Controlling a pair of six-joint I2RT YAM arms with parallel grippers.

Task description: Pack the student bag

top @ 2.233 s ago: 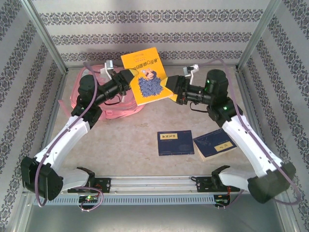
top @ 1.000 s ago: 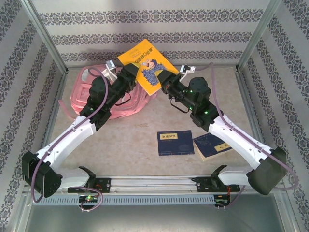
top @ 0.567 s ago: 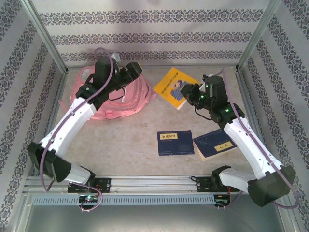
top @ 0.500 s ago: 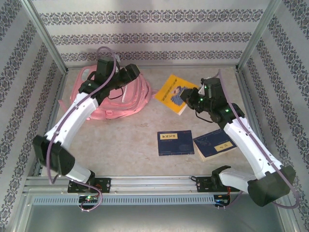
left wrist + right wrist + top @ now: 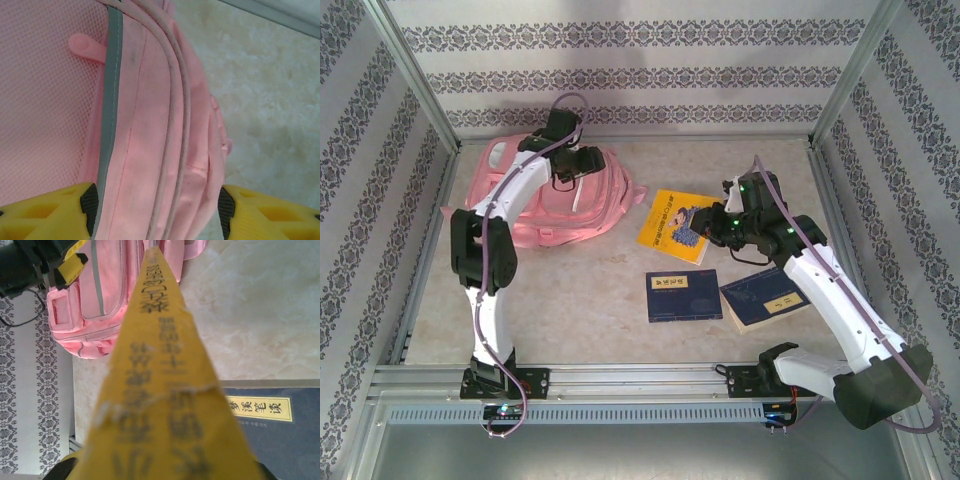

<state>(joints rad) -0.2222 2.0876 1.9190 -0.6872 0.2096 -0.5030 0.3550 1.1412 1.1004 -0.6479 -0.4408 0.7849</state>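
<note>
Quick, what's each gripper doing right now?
Left gripper: open, over the bag.
Right gripper: shut on the yellow book.

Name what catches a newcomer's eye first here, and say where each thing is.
The big pink student bag lies at the table's far left, with the open left gripper over it. At centre right, the right gripper holds a yellow book by its edge, beyond two dark blue books.

Student bag (image 5: pixel 585 200), far-left corner of table (image 5: pixel 580 290): pink woven cloth, mesh panel (image 5: pixel 45 115), grey tape trim (image 5: pixel 111 100). Yellow book (image 5: pixel 675 225): paper cover, spine scuffed. Table: matt, mottled stone look.
</note>
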